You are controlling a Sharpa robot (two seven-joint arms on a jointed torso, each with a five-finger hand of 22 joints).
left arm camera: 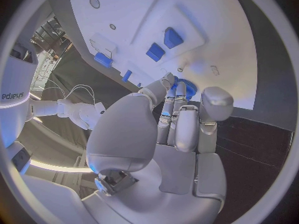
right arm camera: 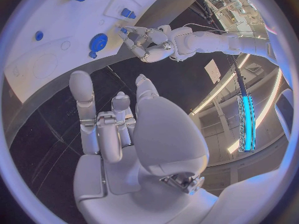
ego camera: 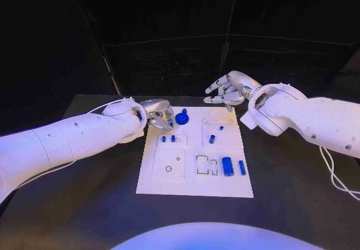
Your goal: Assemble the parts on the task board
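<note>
Blue plastic round part [ego camera: 182, 119], gear-like with a raised centre, sits at the far left corner region of the white rectangular task board [ego camera: 195, 185], which lies flat on the black tabletop [ego camera: 75, 208].

Left hand [ego camera: 159, 117] is at the board's far left edge, fingers curled toward the round part. In the right wrist view the fingertips [left arm camera: 181, 90] are short of the part's rim [left arm camera: 187, 89] and pinch a small blue peg; how firm the pinch is cannot be told.

Right hand [ego camera: 227, 89] hovers above the tabletop beyond the board's far edge, fingers apart and holding nothing. The right wrist view confirms bare fingers [right arm camera: 99, 124] well apart from the board.

Other parts on the board: two small blue pegs [ego camera: 168, 138] standing side by side in the left middle panel; a small blue stud [ego camera: 220, 127] and a short blue pin [ego camera: 211, 138] in the right middle panel; a thick blue cylinder [ego camera: 227, 165] and a slim blue rod [ego camera: 242, 166] lying in the near right area.

Assessment: the step in hand appears to be placing a small blue peg. Recommended practice: hold the peg evenly between the fingertips, keep it upright over its seat, and press straight down without side load. A tilted part is likely to jam. The right hand should stay off the board.
</note>
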